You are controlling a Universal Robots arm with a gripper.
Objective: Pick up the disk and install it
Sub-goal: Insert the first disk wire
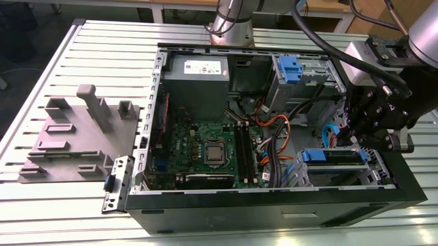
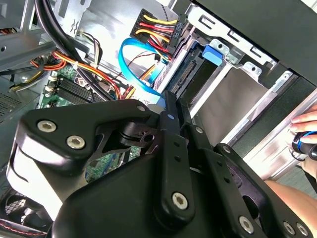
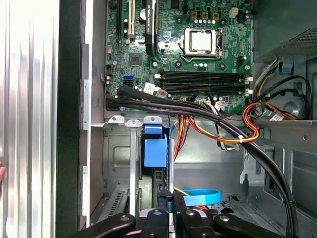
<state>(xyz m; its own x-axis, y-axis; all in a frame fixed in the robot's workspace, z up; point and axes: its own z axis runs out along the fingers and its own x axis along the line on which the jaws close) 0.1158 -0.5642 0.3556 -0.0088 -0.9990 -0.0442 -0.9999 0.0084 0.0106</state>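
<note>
black linkage gripper (image 1: 373, 134), silver screws

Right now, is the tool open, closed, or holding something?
Tool: closed, fingers together, just above the disk standing in its bay; whether it grips the disk cannot be told.

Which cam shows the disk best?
Exterior view: the disk sits in a drive bay, with its full length and blue rails visible. First wrist view shows it edge-on; second wrist view shows its connector end.
</note>
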